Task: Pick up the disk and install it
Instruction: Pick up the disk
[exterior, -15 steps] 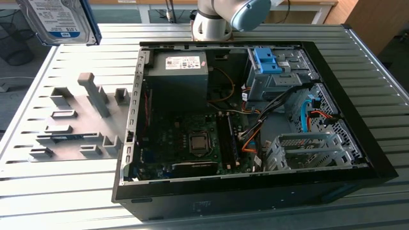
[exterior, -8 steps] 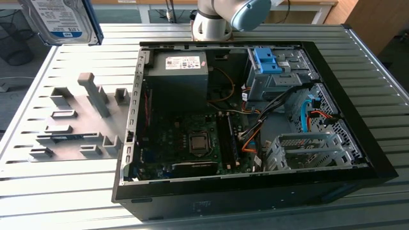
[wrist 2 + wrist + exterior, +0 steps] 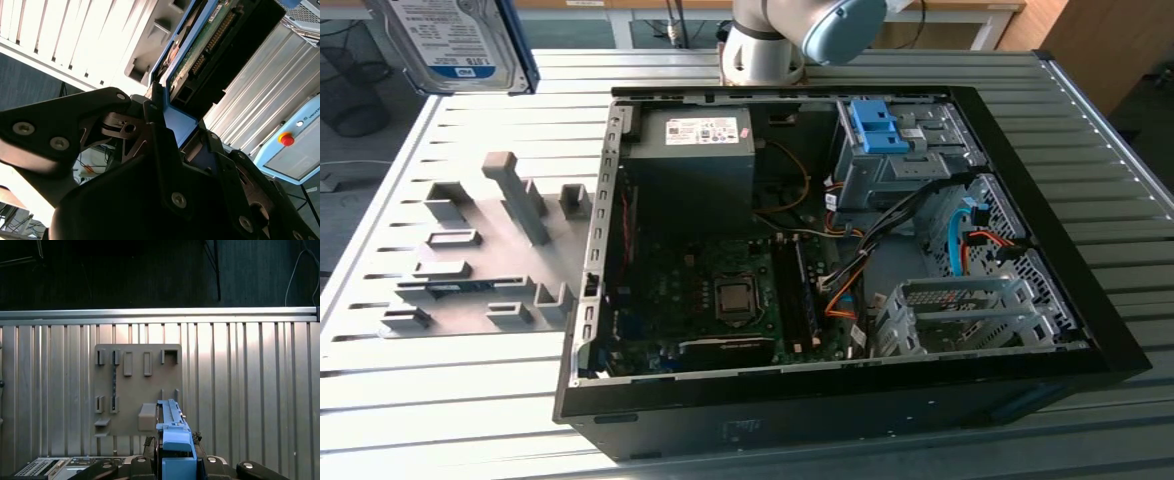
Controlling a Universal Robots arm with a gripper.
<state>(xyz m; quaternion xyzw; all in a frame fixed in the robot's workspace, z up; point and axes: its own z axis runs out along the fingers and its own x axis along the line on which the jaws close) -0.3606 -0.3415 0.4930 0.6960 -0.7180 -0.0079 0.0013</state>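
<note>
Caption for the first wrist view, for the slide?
Tool holding the disk edge-on, grey fixture plate and slatted table beyond.

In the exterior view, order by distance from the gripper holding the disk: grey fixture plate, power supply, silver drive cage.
1. Grey fixture plate, the exterior view's left, below the gripper and disk.
2. Power supply, inside case.
3. Silver drive cage, exterior view's right.

disk [image 3: 454, 45] above fixture plate [image 3: 500, 268], computer case [image 3: 854, 425] at the exterior view's right
</note>
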